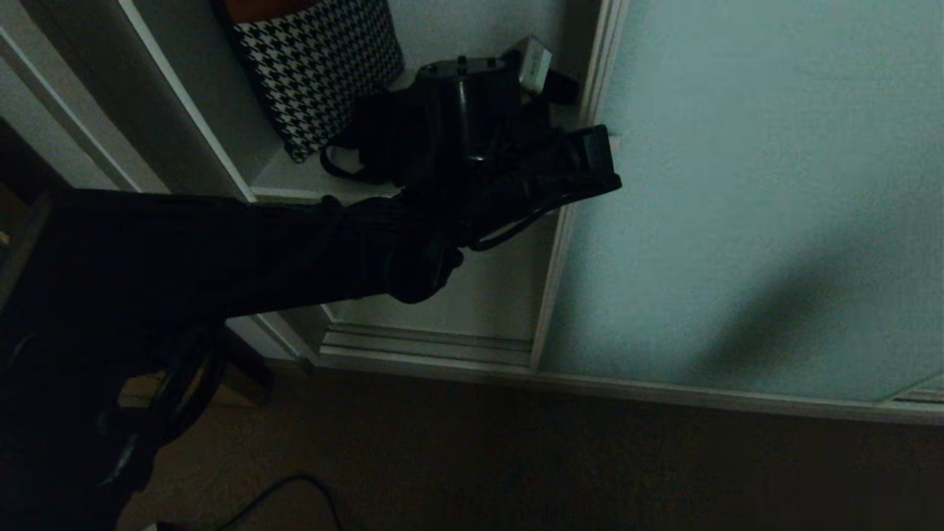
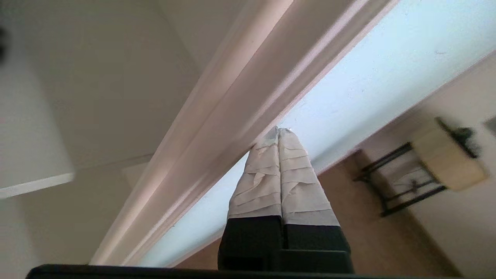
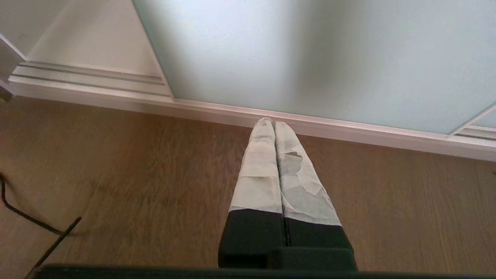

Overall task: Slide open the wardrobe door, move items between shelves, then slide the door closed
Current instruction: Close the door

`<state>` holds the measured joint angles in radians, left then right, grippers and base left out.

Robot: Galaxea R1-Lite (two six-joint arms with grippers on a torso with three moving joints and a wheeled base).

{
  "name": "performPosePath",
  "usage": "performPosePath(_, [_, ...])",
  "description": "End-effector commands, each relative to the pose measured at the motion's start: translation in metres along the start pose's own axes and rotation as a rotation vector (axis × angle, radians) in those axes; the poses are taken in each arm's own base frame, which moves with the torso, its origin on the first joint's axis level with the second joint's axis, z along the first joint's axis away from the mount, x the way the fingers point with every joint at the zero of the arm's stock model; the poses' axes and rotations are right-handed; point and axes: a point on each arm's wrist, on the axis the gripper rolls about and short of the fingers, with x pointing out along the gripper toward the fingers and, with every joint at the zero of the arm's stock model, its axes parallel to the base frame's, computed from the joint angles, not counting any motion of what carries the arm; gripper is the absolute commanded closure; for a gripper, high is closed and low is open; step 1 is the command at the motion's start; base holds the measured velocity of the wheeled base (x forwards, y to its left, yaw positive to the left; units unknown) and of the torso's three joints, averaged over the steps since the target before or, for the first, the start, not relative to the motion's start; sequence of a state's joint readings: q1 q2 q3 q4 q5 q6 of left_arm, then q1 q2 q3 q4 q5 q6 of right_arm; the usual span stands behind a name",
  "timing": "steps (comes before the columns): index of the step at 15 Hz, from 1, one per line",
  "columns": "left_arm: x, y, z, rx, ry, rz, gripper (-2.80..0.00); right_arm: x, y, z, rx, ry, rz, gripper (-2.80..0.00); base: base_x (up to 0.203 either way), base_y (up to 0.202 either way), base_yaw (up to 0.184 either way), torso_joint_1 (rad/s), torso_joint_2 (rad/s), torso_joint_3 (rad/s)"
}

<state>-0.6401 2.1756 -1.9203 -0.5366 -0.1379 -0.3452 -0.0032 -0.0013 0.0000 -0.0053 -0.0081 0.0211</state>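
The sliding wardrobe door (image 1: 752,192), a frosted pale blue-green panel, stands to the right of the open compartment. My left gripper (image 1: 599,151) reaches to the door's silver-white side frame (image 2: 248,100); in the left wrist view it is shut (image 2: 279,130), empty, its taped tips at the frame's edge beside the panel (image 2: 387,66). Behind the arm a floppy black bag (image 1: 365,140) lies on the white shelf (image 1: 291,184), partly hidden by the wrist. My right gripper (image 3: 270,122) is shut and empty, low over the wooden floor, pointing at the door's bottom rail (image 3: 348,130).
A black-and-white houndstooth bag (image 1: 317,66) leans at the shelf's back left. The floor track (image 1: 428,345) runs under the opening. A black cable (image 3: 27,221) lies on the floor. A small black-framed side table (image 2: 422,170) stands by the wall.
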Motion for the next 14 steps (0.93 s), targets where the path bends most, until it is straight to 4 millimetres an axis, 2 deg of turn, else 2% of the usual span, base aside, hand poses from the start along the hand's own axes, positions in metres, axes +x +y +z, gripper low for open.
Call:
performPosePath(1, [-0.013,0.014,0.034,0.028,-0.076,0.032,0.00,0.000,0.000,0.000,0.000,-0.001,0.001,0.00,0.000,0.000,0.000,0.000,0.00,0.000])
performPosePath(4, [-0.029,0.018,0.061,0.046,-0.114,0.064,0.00,0.000,0.000,0.000,0.000,-0.001,0.001,0.00,0.000,0.000,0.000,0.000,0.00,0.000])
performPosePath(6, [-0.045,0.022,0.071,0.052,-0.116,0.109,0.00,0.000,0.000,0.000,0.000,-0.001,0.001,0.00,0.000,0.000,0.000,0.000,0.00,0.000])
performPosePath(9, [-0.083,0.014,0.093,0.062,-0.123,0.144,0.00,0.000,0.000,0.000,0.000,-0.001,0.001,0.00,0.000,0.000,0.000,0.000,0.00,0.000])
performPosePath(11, [-0.116,0.002,0.109,0.072,-0.130,0.155,0.00,0.000,0.000,0.000,0.000,-0.001,0.001,0.00,0.000,0.000,0.000,0.000,0.00,0.000])
performPosePath(14, [-0.160,-0.014,0.121,0.094,-0.127,0.168,0.00,0.000,0.000,0.000,0.000,-0.001,0.001,0.00,0.000,0.000,0.000,0.000,0.00,0.000])
